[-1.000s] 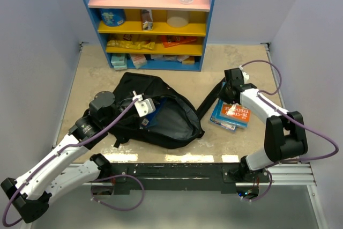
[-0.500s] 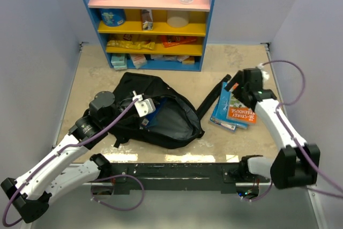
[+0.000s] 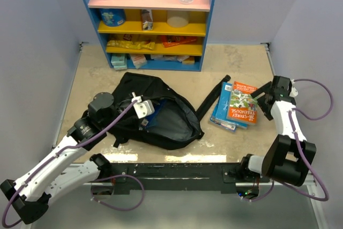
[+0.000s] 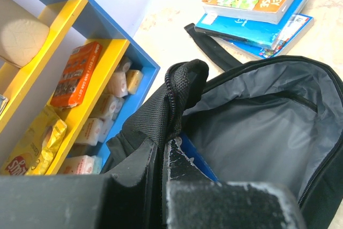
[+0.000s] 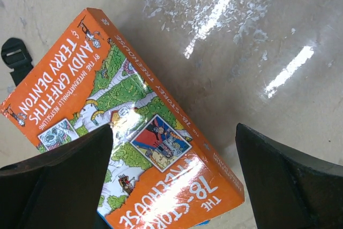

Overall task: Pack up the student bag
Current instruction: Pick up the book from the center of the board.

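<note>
student bag (image 3: 171, 124): lies on the counter (image 3: 241, 60) left of centre, in front of the blue shelf (image 3: 161, 67), with its mouth unzipped and gaping and the grey lining showing.
left end effector (image 3: 143, 108): pinched together on the upper rim of the student bag, holding that fabric raised.
right end effector (image 3: 266, 95): fingers spread wide with nothing between them, hovering by the right edge of the orange book (image 3: 242, 108).
orange book: tops a small stack of blue books (image 3: 221, 112), just right of the student bag.
strap (image 3: 210, 98): lies between the student bag and the stack.
</note>
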{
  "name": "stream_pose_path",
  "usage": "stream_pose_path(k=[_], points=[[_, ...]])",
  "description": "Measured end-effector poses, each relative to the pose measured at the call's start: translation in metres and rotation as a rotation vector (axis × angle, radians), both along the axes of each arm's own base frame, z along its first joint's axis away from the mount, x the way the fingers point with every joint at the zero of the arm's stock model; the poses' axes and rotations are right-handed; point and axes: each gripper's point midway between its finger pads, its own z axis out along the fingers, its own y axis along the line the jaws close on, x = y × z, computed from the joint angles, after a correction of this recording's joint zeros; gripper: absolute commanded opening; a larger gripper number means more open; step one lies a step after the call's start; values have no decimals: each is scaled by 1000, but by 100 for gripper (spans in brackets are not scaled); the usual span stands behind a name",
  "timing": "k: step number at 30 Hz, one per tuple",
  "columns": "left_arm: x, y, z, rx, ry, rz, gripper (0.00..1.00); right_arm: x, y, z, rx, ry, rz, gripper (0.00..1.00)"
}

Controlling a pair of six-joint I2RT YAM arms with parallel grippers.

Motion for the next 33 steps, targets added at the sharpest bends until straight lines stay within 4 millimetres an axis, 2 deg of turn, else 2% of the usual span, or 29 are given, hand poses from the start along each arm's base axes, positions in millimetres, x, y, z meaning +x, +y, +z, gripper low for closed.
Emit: stream_pose_path(k=[6, 9, 18, 21, 23, 24, 25, 26, 27, 29, 33], points=[[-3, -2, -2, 4, 6, -14, 0, 0, 8, -13, 73, -13, 26, 99], [-4, -2, -2, 4, 6, -15, 0, -2, 15, -30, 129, 14, 37, 98], [-5, -2, -1, 3, 4, -16, 0, 17, 31, -40, 250, -99, 55, 83], [-5, -2, -1, 3, 4, -16, 0, 19, 33, -41, 262, -119, 60, 70], [-5, -2, -1, 3, 4, -16, 0, 21, 36, -42, 278, -141, 68, 52], [-5, -2, -1, 3, 4, -16, 0, 23, 37, -41, 284, -156, 73, 39], [-5, -2, -1, 3, 3, -16, 0, 24, 38, -40, 289, -170, 74, 14], [-5, -2, -1, 3, 3, -16, 0, 24, 39, -39, 287, -180, 79, 4], [-5, -2, -1, 3, 4, -16, 0, 25, 39, -35, 292, -200, 76, 0], [-5, -2, -1, 4, 4, -16, 0, 26, 41, -25, 290, -230, 88, 0], [-5, -2, -1, 4, 5, -17, 0, 19, 43, -19, 289, -225, 76, 0]])
